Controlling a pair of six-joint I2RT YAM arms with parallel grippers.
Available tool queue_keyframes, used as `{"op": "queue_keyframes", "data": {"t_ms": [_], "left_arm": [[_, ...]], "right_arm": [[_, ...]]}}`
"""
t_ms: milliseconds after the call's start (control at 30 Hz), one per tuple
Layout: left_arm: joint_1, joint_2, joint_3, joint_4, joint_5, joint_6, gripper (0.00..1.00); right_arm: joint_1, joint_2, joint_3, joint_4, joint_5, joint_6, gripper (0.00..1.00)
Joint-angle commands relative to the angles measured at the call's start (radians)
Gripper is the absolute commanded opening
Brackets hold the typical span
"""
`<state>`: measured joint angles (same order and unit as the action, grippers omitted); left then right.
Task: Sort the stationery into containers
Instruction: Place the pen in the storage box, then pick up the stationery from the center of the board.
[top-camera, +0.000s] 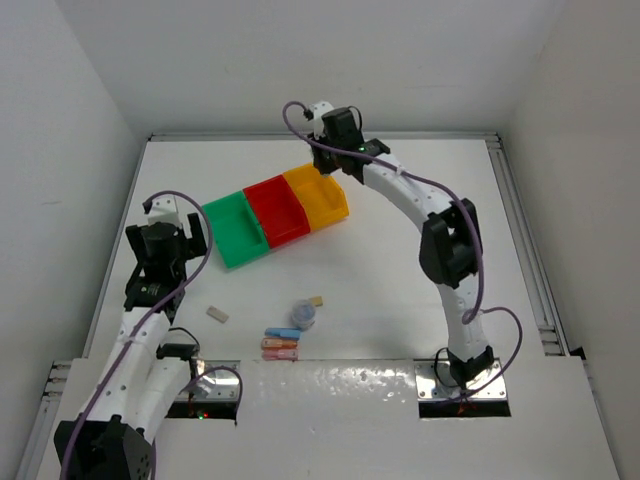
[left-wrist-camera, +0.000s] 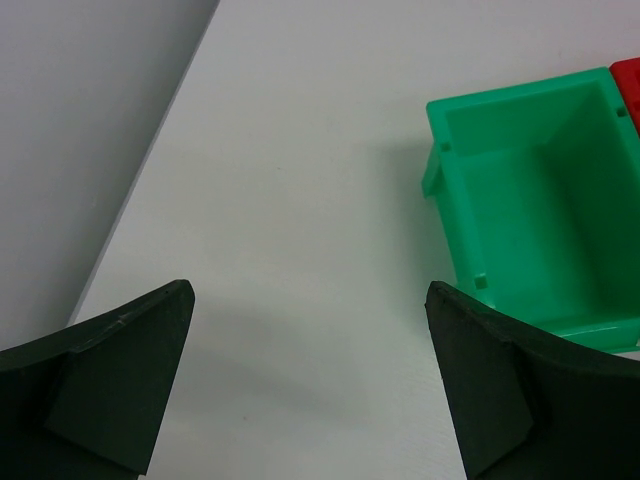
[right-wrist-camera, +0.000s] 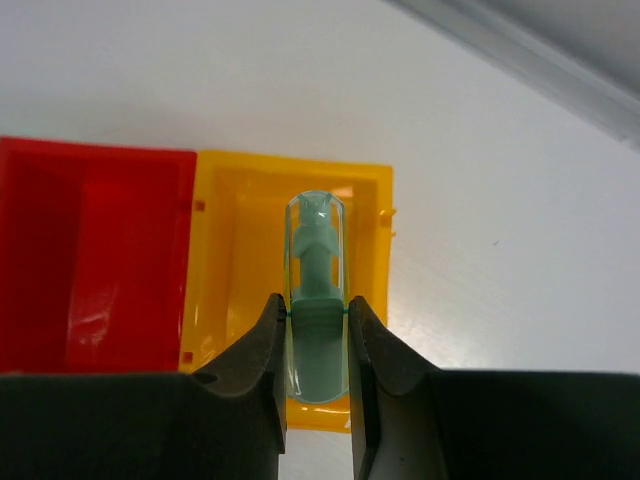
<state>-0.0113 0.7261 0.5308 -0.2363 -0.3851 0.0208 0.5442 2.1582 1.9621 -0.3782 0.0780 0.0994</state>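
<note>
Three joined bins stand in a row: green (top-camera: 235, 232), red (top-camera: 278, 212) and yellow-orange (top-camera: 318, 197). My right gripper (right-wrist-camera: 317, 315) is shut on a pale green stick (right-wrist-camera: 316, 280) and holds it above the yellow-orange bin (right-wrist-camera: 235, 250); in the top view this gripper (top-camera: 335, 160) hovers at that bin's far end. My left gripper (left-wrist-camera: 310, 300) is open and empty over bare table, left of the green bin (left-wrist-camera: 545, 215). On the table lie a lavender-blue roll (top-camera: 304, 316), two beige blocks (top-camera: 217, 314) (top-camera: 316, 300), and blue (top-camera: 283, 332), orange (top-camera: 279, 344) and pink (top-camera: 281, 354) sticks.
The red bin (right-wrist-camera: 90, 260) shows beside the yellow one in the right wrist view. White walls enclose the table on the left, back and right. A metal rail (top-camera: 530, 260) runs along the right edge. The arm bases sit on a shiny plate (top-camera: 330, 385) at the near edge.
</note>
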Motion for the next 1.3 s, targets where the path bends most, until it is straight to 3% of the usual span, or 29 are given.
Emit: {"op": "queue_keyframes", "data": {"t_ms": [0, 200, 567, 667, 733, 800, 900, 1033, 1267], "left_arm": [[-0.001, 0.012, 0.037, 0.006, -0.029, -0.012, 1.00], [0.001, 0.048, 0.041, 0.008, -0.034, -0.007, 1.00], [0.002, 0.073, 0.075, 0.042, -0.057, 0.091, 1.00], [0.004, 0.059, 0.067, 0.041, -0.028, 0.097, 1.00], [0.002, 0.042, 0.057, 0.057, 0.000, 0.094, 1.00], [0.002, 0.032, 0.052, 0.066, 0.020, 0.090, 1.00], [0.002, 0.030, 0.052, 0.068, 0.032, 0.088, 1.00], [0.002, 0.038, 0.057, 0.071, 0.023, 0.094, 1.00], [0.002, 0.042, 0.066, 0.115, 0.023, 0.110, 1.00]], "right_arm": [[0.028, 0.032, 0.020, 0.039, 0.003, 0.046, 0.00], [0.045, 0.074, -0.095, 0.113, 0.000, 0.077, 0.00], [0.040, 0.163, -0.100, 0.165, 0.037, 0.109, 0.01], [0.042, 0.175, -0.092, 0.159, 0.008, 0.094, 0.09], [0.042, 0.175, -0.094, 0.157, -0.018, 0.092, 0.26], [0.042, 0.170, -0.101, 0.156, -0.030, 0.097, 0.33], [0.042, 0.144, -0.118, 0.168, -0.037, 0.105, 0.38], [0.040, 0.103, -0.135, 0.182, -0.043, 0.097, 0.53], [0.040, -0.085, -0.178, 0.150, -0.064, 0.102, 0.57]]}}
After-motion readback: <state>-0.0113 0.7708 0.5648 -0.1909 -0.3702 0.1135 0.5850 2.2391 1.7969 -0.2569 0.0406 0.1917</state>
